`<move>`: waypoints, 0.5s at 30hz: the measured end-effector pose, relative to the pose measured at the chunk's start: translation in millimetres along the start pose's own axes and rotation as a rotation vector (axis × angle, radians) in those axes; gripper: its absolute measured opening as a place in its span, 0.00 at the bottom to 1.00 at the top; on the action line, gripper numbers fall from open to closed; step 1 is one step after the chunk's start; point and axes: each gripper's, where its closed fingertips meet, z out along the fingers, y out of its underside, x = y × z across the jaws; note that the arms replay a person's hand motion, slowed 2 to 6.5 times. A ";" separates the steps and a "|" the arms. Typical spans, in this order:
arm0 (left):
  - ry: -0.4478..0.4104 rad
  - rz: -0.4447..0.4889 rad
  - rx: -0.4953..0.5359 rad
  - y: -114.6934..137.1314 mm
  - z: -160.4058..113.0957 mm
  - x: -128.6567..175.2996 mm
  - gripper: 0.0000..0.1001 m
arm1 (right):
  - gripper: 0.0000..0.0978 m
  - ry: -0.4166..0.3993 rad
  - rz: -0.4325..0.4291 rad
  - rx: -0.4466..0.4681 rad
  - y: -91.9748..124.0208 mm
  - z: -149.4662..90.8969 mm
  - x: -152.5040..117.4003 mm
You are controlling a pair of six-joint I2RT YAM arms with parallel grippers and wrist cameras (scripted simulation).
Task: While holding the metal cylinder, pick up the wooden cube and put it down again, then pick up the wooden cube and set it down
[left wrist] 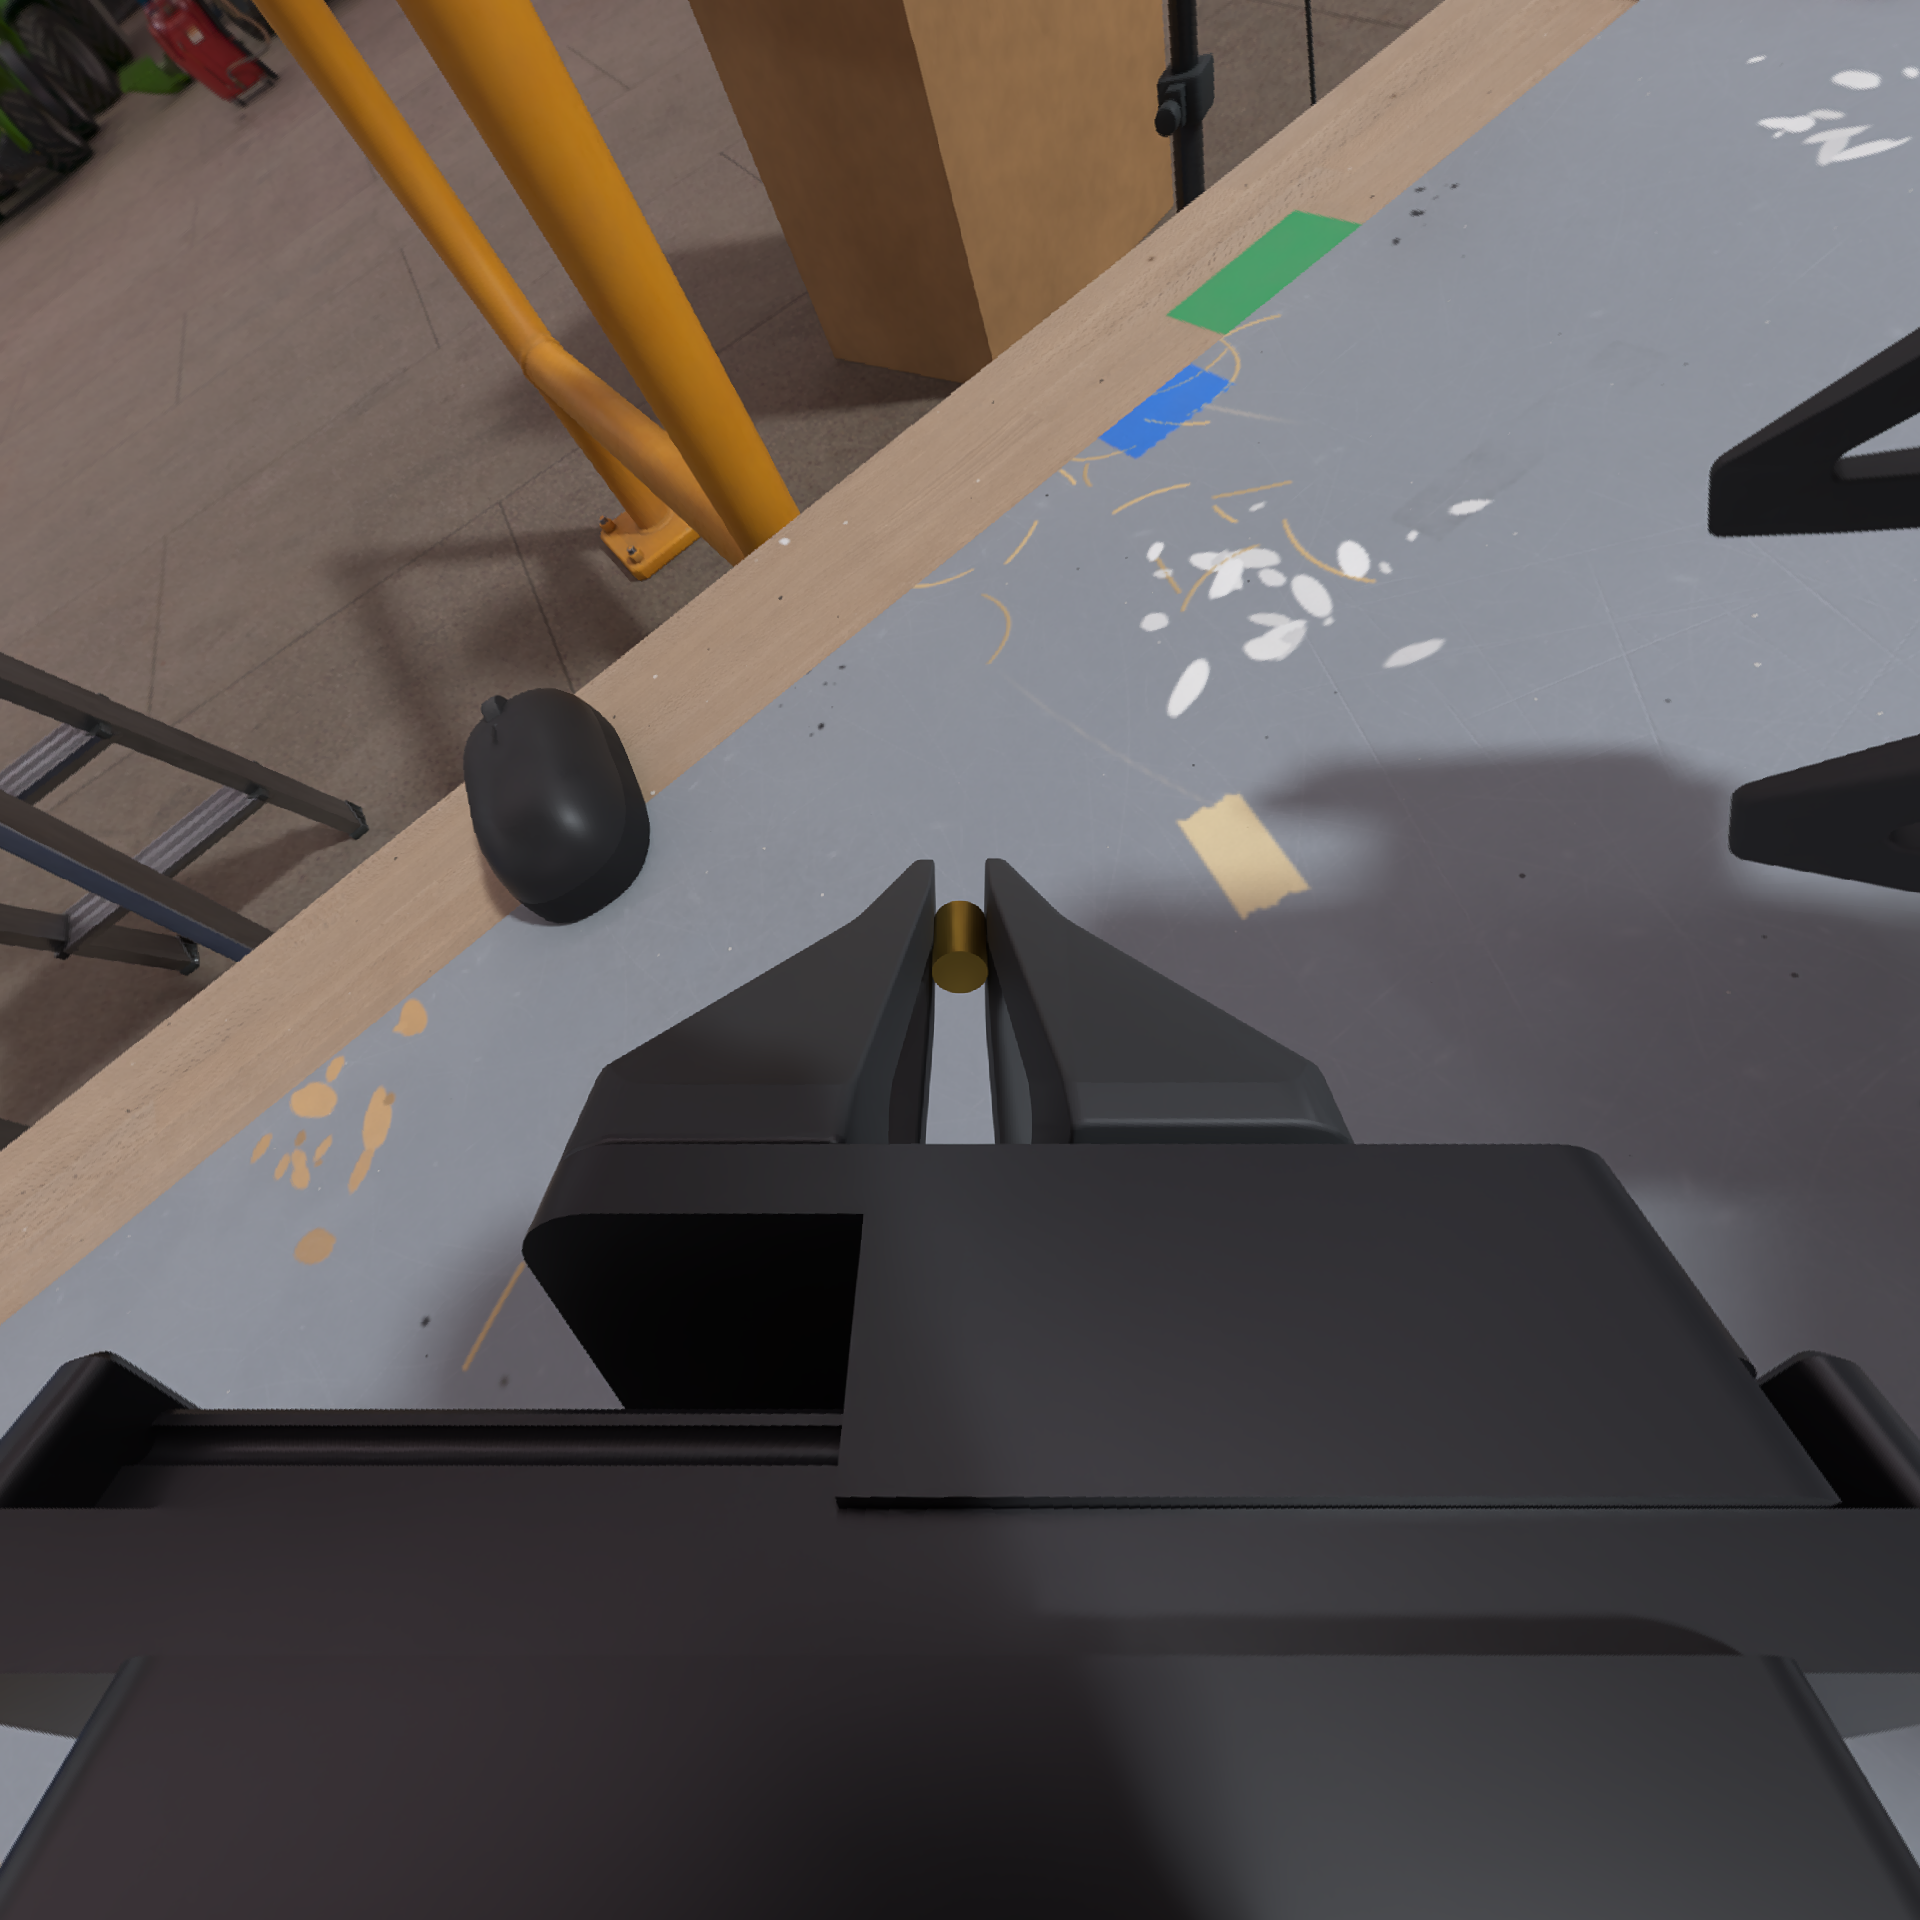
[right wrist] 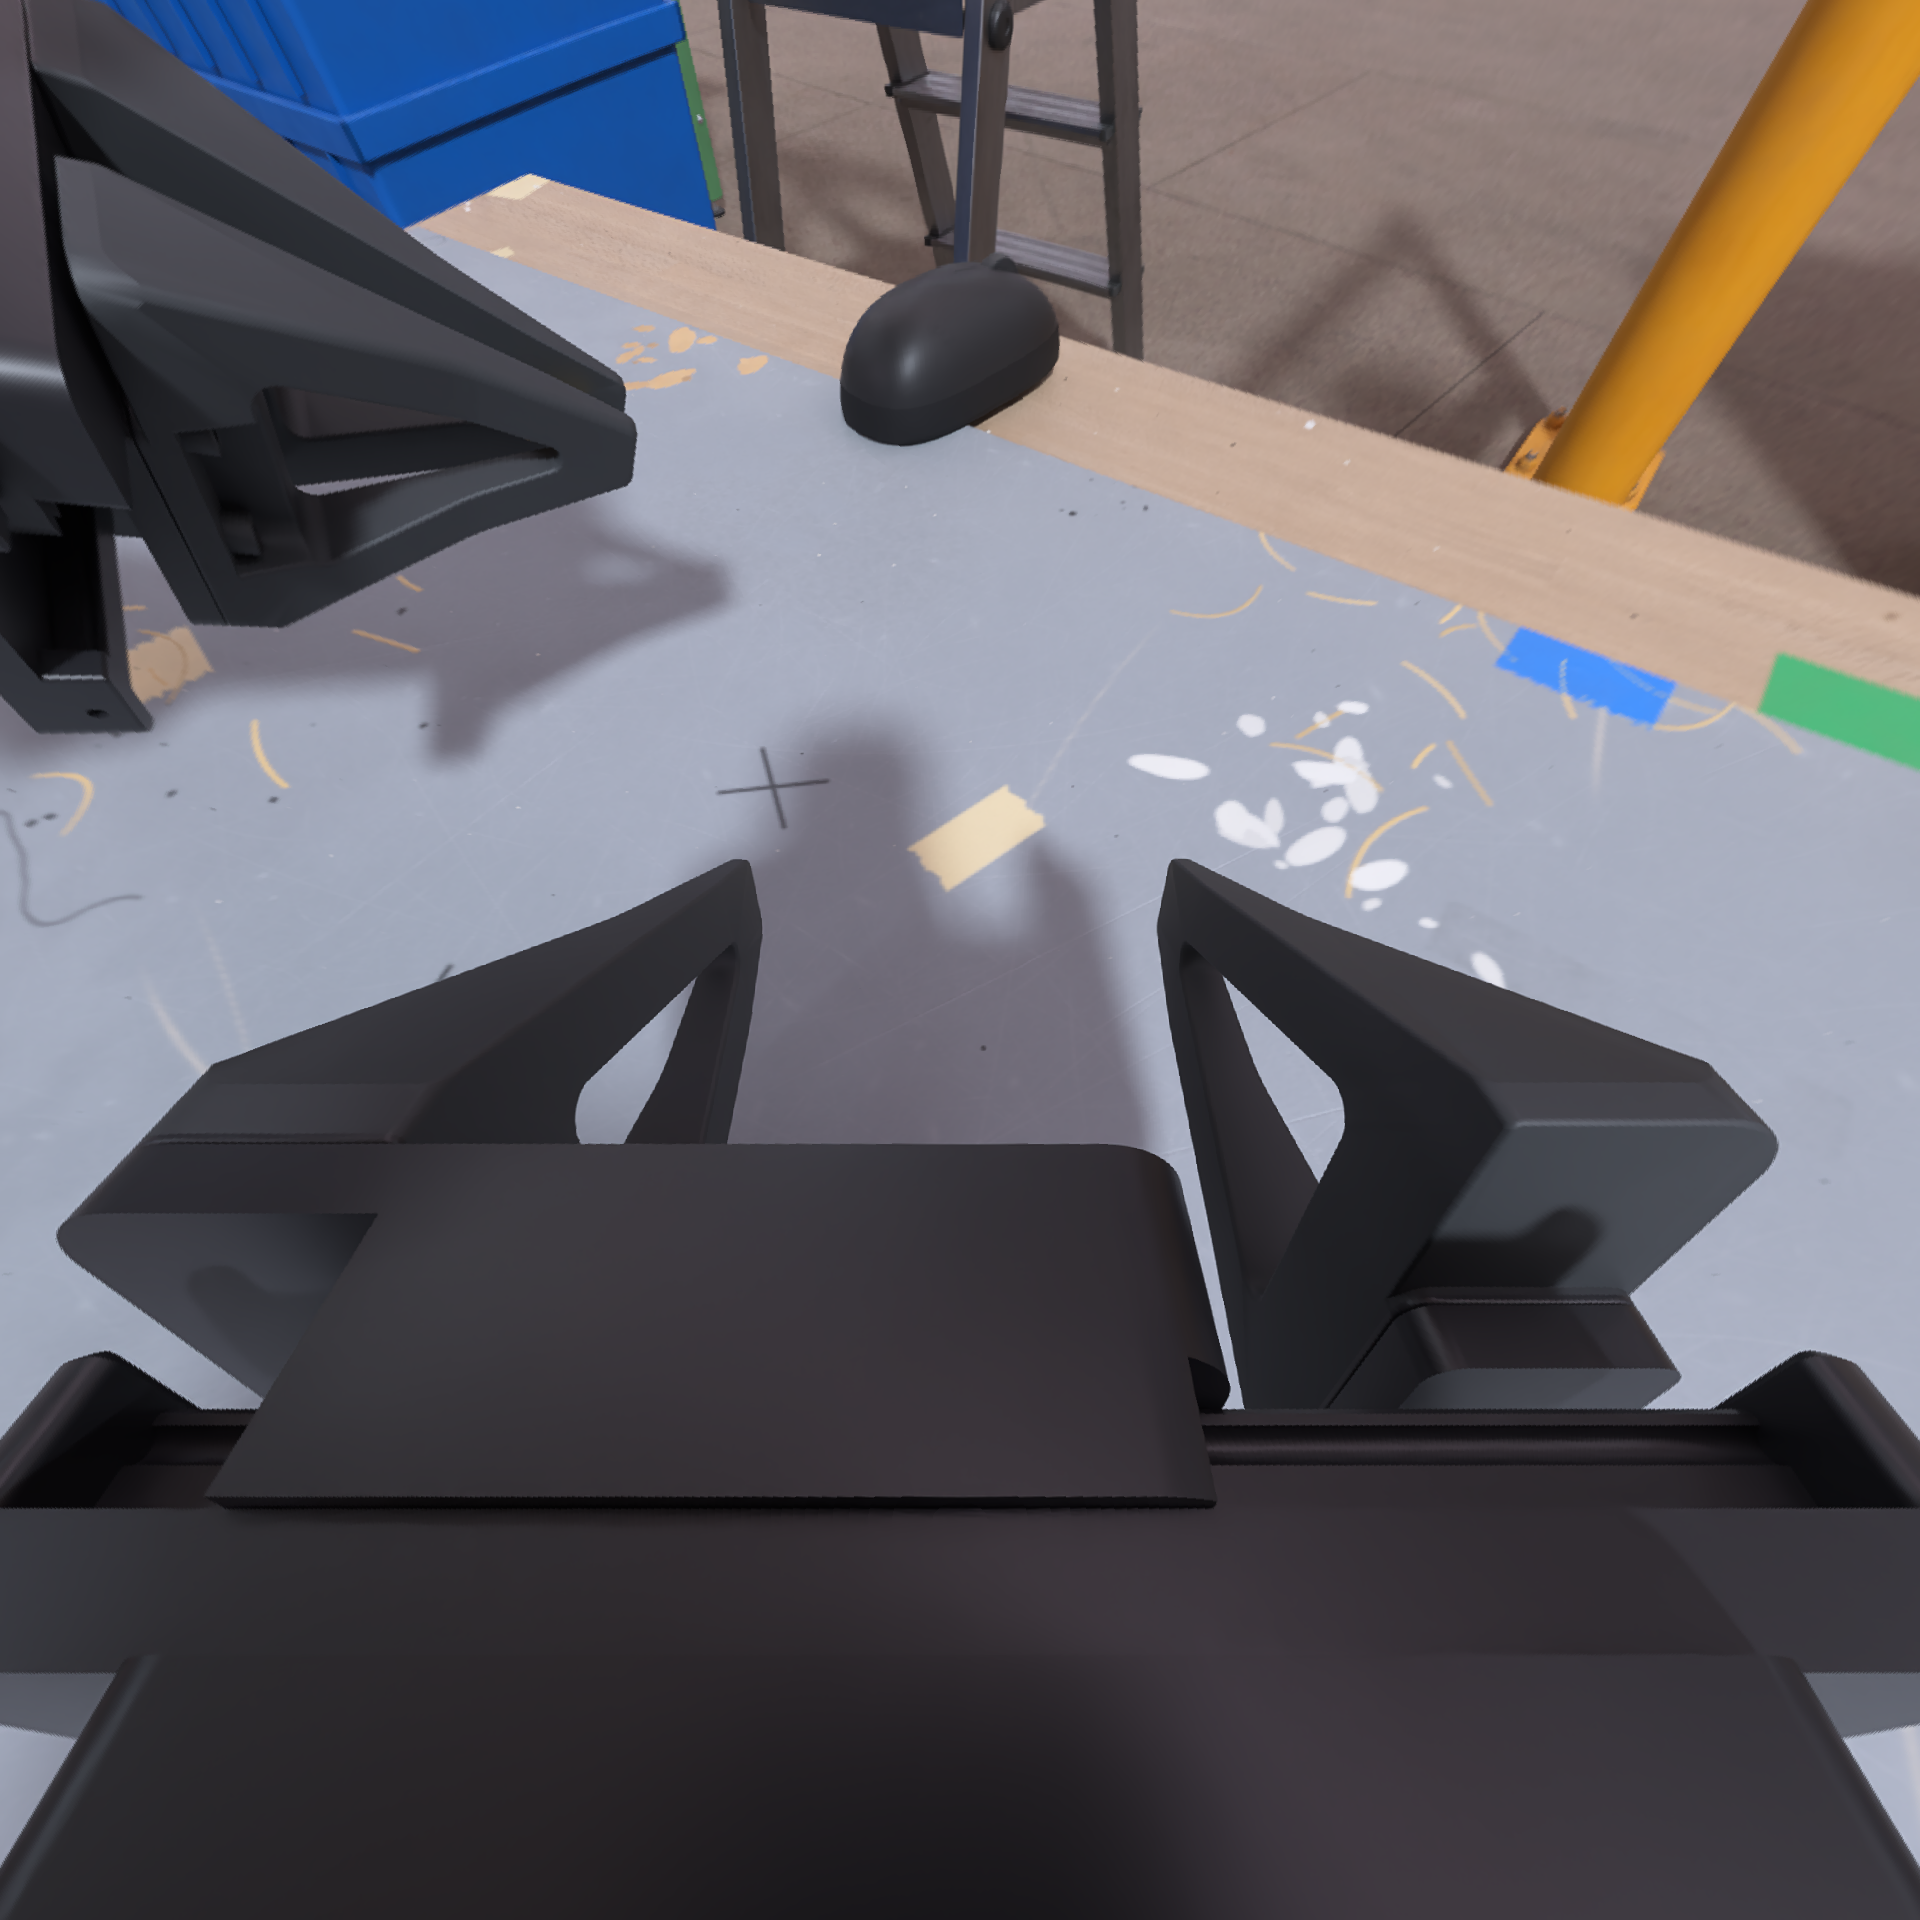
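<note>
1. Grey and paint-flecked, the bench [left wrist: 1455,935] runs to a pale wooden edge strip, with a brown floor, yellow posts [left wrist: 582,260] and a metal ladder [right wrist: 997,135] beyond it.
2. On the left arm, the left tool [left wrist: 959,878] has its two fingers drawn nearly together on the metal cylinder [left wrist: 959,945], a small brass-coloured piece clamped close to the fingertips, its round end face turned toward the camera.
3. That cylinder is held above the grey surface, clear of the black computer mouse [left wrist: 553,805] that lies at the bench edge, partly over the wooden strip.
4. On the right arm, the right tool [right wrist: 958,883] is spread wide with nothing between its fingers; only shadowed bench shows in the gap.
5. A strip of tan tape [right wrist: 977,836] lies just past the right fingertips, beside a thin pencilled cross [right wrist: 774,787].
6. Blue tape [right wrist: 1584,675] and green tape [right wrist: 1844,707] sit at the wooden strip, with white paint spots [right wrist: 1309,800] near them.
7. A blue bin [right wrist: 499,94] stands behind the far corner in the right wrist view.
8. No wooden cube shows in either view, so its place cannot be told.
</note>
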 end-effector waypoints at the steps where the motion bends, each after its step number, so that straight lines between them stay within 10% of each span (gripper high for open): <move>1: 0.000 0.000 -0.001 0.3 0.1 -0.1 0.08 | 0.67 -0.008 0.019 -0.005 0.8 0.5 -1.1; 15: -0.014 -0.003 -0.033 5.1 0.8 -2.9 0.08 | 0.66 -0.045 0.127 -0.097 15.5 15.0 -10.5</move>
